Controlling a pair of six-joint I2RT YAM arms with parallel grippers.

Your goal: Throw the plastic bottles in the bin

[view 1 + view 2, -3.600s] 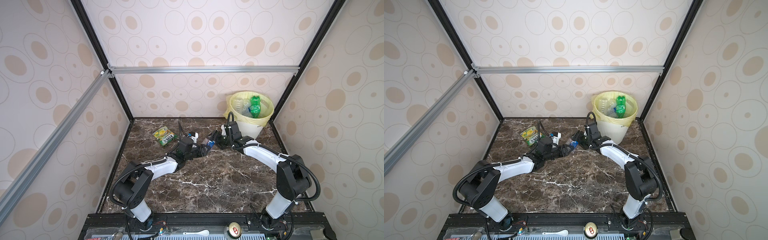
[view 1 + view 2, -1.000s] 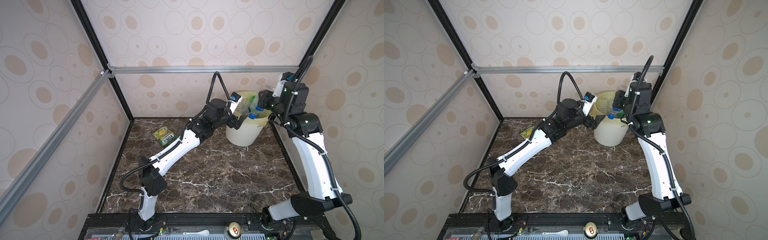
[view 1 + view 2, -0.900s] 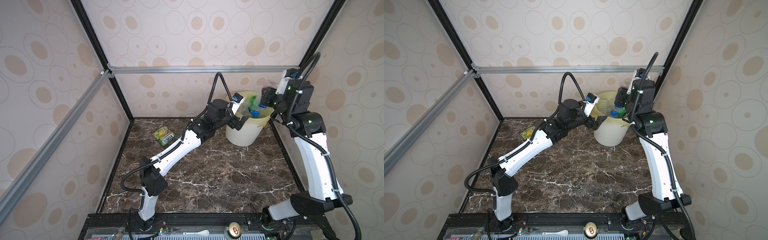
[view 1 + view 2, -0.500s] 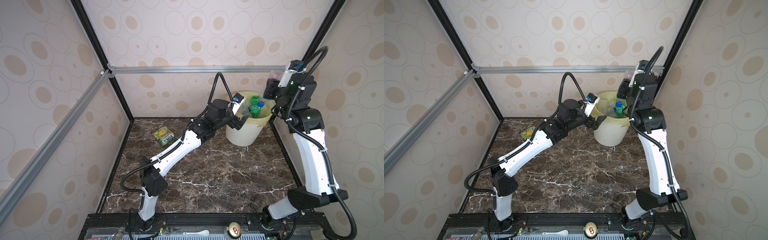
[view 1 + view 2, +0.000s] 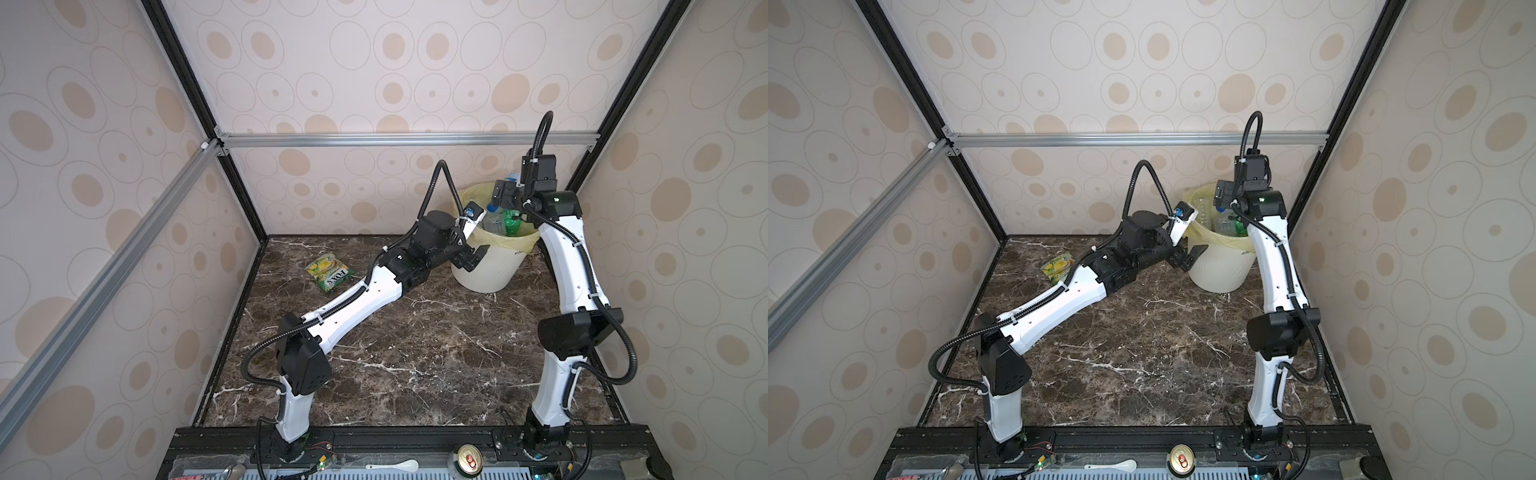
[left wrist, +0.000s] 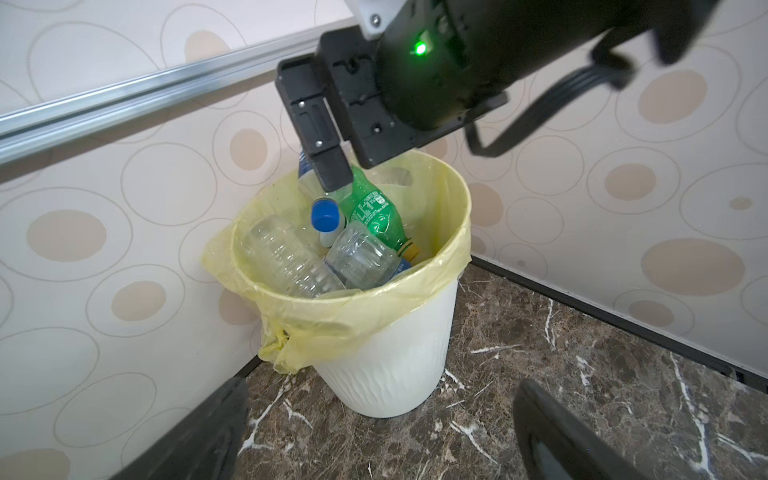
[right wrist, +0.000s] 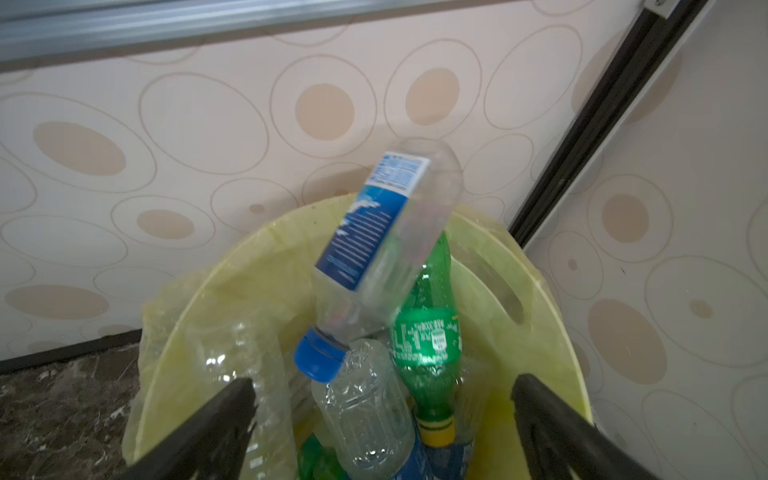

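The right gripper (image 7: 382, 384) is hovering over the mouth of the bin (image 7: 552, 332). Its two dark fingers (image 7: 199, 432) are standing wide apart and gripping nothing. Just beyond them a clear bottle with a blue label (image 7: 382, 249) is hanging in the air, blurred and tilted cap-down. Its blue cap is right at the top of the heap, and neither finger is touching it.

Below it the other plastic bottles (image 6: 291, 262) are lying piled inside the pale yellow liner (image 6: 353, 316). Among them are a green bottle (image 7: 428, 340) with a yellow cap and several crumpled clear ones.

The left gripper (image 5: 471, 257) is hanging lower, near the bin's white ribbed wall on the side facing the middle of the table. Its fingers are spread as well and are carrying nothing. From where I'm standing it looks apart from the wall, though in both top views the gap is hard to judge.

The bin is sitting in the far right corner of the dark marble tabletop (image 5: 415, 353). Well off to the left a yellow-green snack packet (image 5: 331, 272) is lying flat. A drink can (image 5: 468, 455) is standing on the rail at the near edge.
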